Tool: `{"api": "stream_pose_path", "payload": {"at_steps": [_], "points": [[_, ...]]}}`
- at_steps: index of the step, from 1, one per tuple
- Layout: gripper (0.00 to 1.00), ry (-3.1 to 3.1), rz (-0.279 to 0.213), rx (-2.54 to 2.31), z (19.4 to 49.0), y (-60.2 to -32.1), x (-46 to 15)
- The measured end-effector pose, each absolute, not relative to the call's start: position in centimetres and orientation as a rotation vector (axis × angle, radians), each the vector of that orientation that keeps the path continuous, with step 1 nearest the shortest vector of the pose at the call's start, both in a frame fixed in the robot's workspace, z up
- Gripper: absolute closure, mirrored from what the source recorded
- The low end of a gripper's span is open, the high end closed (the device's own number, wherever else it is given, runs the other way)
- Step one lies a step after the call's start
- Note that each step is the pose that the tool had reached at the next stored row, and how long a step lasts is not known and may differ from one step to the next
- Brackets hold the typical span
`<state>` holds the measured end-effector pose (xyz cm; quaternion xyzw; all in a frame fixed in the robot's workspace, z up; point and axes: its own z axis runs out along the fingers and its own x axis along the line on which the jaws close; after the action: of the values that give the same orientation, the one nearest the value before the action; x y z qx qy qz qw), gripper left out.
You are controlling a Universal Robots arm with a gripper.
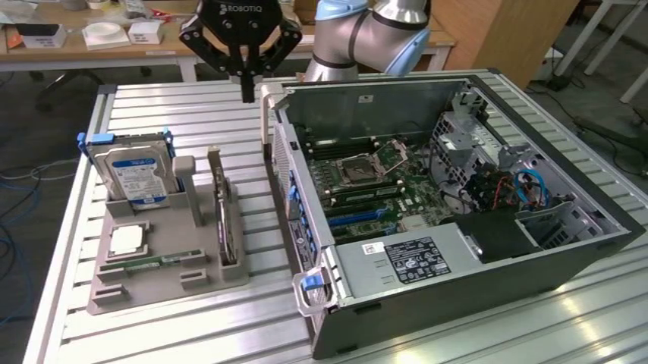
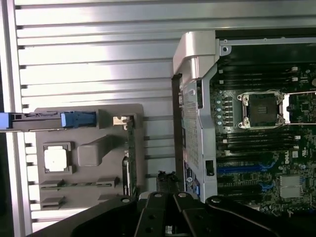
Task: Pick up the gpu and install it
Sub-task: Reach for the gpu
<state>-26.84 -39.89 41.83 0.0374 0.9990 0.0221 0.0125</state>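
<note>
One open computer case (image 1: 476, 299) is lying on the one slatted table (image 1: 182, 106), and one grey tray (image 1: 152, 292) is sitting beside it. The tray is carrying four parts, one of each kind: one gpu (image 1: 224, 220), one hard drive (image 1: 136, 178), one processor chip (image 1: 126, 241) and one memory stick (image 1: 162, 262). One robot arm (image 1: 365, 30) with one gripper (image 1: 246, 97) is hanging over the table.

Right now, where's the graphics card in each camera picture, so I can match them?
Exterior view: the graphics card stands on edge in the gray tray, on the side nearest the computer case.
Wrist view: the graphics card is a thin edge-on strip along the tray's side facing the case.
Shared landmark: the hard drive with blue bracket, standing in the same tray.
</note>
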Motion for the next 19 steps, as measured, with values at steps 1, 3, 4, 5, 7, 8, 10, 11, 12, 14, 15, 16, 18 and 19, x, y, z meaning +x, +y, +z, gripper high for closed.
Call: {"api": "stream_pose_path", "payload": {"at_steps": [1, 3, 4, 5, 7, 8, 10, 11, 12, 14, 15, 16, 18, 19], "points": [[0.9, 3.114, 0.069, 0.116, 41.8, -39.9, -27.1], [0.9, 3.114, 0.069, 0.117, 41.8, -39.9, -27.5], [0.9, 3.114, 0.069, 0.117, 41.8, -39.9, -27.8], [0.9, 3.114, 0.069, 0.117, 41.8, -39.9, -28.0], [0.9, 3.114, 0.069, 0.117, 41.8, -39.9, -28.5], [0.9, 3.114, 0.069, 0.117, 41.8, -39.9, -28.7], [0.9, 3.114, 0.069, 0.117, 41.8, -39.9, -29.1], [0.9, 3.114, 0.069, 0.116, 41.8, -39.9, -29.3], [0.9, 3.114, 0.069, 0.117, 41.8, -39.9, -29.6], [0.9, 3.114, 0.069, 0.117, 41.8, -39.9, -30.0], [0.9, 3.114, 0.069, 0.117, 41.8, -39.9, -30.2], [0.9, 3.114, 0.069, 0.117, 41.8, -39.9, -30.4], [0.9, 3.114, 0.069, 0.117, 41.8, -39.9, -30.9], [0.9, 3.114, 0.069, 0.117, 41.8, -39.9, -31.1]]}}
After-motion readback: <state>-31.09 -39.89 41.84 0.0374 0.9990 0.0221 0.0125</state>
